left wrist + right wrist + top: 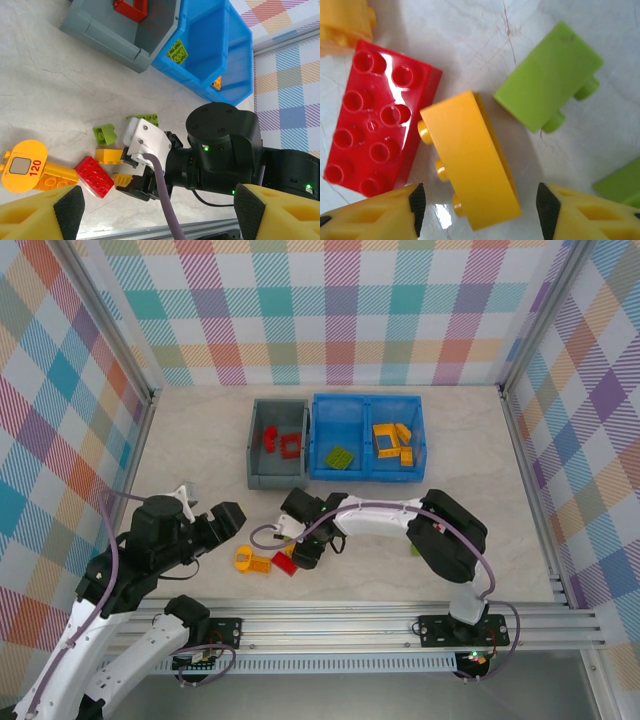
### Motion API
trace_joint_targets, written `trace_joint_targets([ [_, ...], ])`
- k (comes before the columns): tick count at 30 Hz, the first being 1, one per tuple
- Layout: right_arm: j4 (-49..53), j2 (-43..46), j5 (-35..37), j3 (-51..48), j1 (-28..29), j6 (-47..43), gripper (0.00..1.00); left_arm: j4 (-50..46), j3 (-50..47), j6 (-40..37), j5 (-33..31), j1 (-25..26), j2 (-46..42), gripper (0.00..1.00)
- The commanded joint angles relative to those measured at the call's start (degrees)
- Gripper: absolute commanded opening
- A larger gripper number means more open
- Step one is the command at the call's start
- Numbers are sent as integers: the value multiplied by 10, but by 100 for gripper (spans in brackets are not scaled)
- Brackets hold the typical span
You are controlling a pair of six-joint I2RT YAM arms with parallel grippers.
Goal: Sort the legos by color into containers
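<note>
- Jaws spread wide and empty, my left gripper point(159, 212) hangs just left of the loose legos, facing across them toward my other arm.
- The loose legos lie on the table point(200, 440) near its front edge. A yellow sign piece point(22, 167) marked 120 is farthest left, and a red brick point(94, 176) is just beside it.
- My right gripper point(477, 205) sits low over the pile, jaws parted astride a yellow brick point(465, 155). There is a pad on each side, with a sliver of gap on one side and no pinch that I can see.
- A green brick point(547, 85) lies just right of the yellow one, apart from it.
- The step in hand, as I judge it, is taking this yellow brick for the blue bin point(366, 474). Only a handful of pieces are left unsorted.
- The next move calls for closing squarely on the yellow brick's long faces without dragging the red brick, which lies hard against it. Then I need a lift high enough to clear the bin's front wall.
- The grey bin point(276, 478), on the left, holds reds. The blue bin touches it on the right, with green in its left compartment and yellows in its right.
- Bare table lies open between the pile and the bins. The rail point(350, 612) runs close in front of the pile and my left arm sits near, so the free path looks to be up and away to the far right.
</note>
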State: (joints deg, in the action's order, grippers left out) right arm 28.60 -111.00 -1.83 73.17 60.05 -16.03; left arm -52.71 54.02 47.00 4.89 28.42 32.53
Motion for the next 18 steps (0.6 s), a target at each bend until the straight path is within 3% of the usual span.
trace_joint_targets([
  [1, 2, -17, -31, 26, 3, -19, 59, -10, -10, 8, -4, 2, -6, 81],
  [12, 4, -5, -44, 17, 8, -11, 31, 1, -19, 6, 3, 3, -5, 81],
  [18, 11, 46, -31, -21, 8, -2, 21, 26, -29, 6, 23, 2, 8, 81],
])
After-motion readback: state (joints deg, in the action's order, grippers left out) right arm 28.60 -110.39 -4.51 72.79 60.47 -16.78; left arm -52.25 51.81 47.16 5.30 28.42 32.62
